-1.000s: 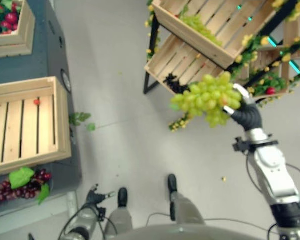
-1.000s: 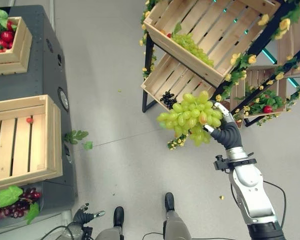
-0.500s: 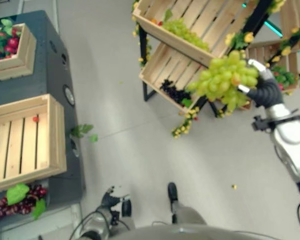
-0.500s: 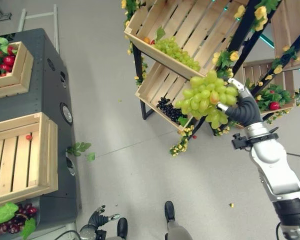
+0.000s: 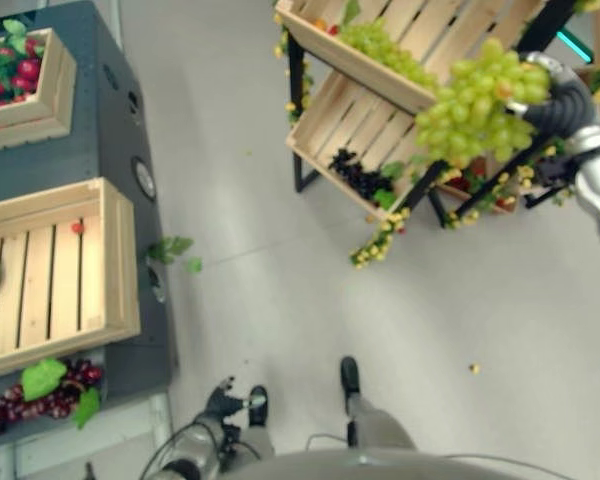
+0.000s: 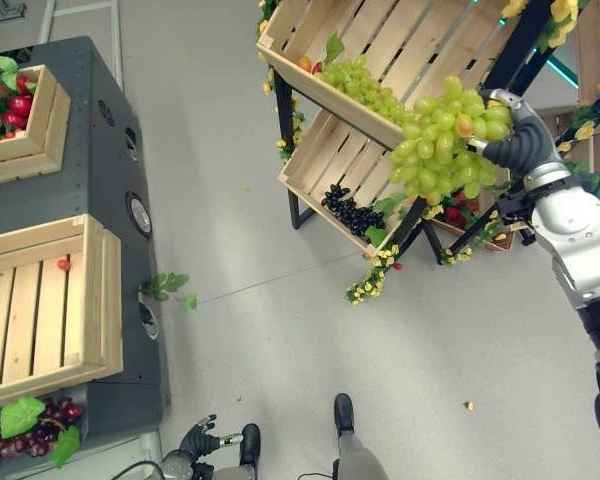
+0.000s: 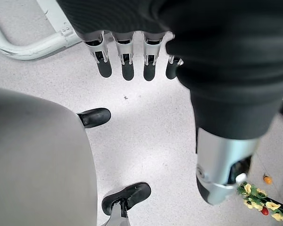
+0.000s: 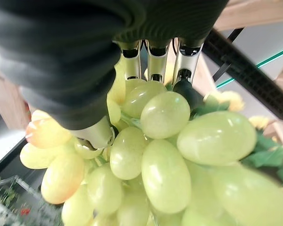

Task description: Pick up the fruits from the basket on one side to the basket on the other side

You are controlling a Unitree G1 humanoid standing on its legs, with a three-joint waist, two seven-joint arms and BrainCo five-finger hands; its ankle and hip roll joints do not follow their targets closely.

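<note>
Right wrist view gives you the grasp: your right hand (image 8: 104,70) has its fingers (image 8: 153,61) and thumb curled into the top of the green grape bunch (image 8: 155,165), pinching it near the stem so the grapes hang below the palm. In the eye views that same right hand (image 6: 515,140) is raised high, with the bunch (image 6: 445,140) spreading from the fingers toward the robot's left, its long axis running roughly sideways from the hand and drooping a little at the far end. Just beyond and beside the hand stands the tiered rack; the bunch overlaps the front edge of the upper crate (image 6: 380,60), which already holds green grapes, and the lower crate (image 6: 325,170) with dark grapes sits beneath. I judge this arm to be the only one placed to deliver. Your left hand (image 7: 132,61) hangs low over the floor, fingers straight and relaxed, holding nothing. The wooden crate (image 6: 50,300) on the dark surface lies well apart, across the floor.
</note>
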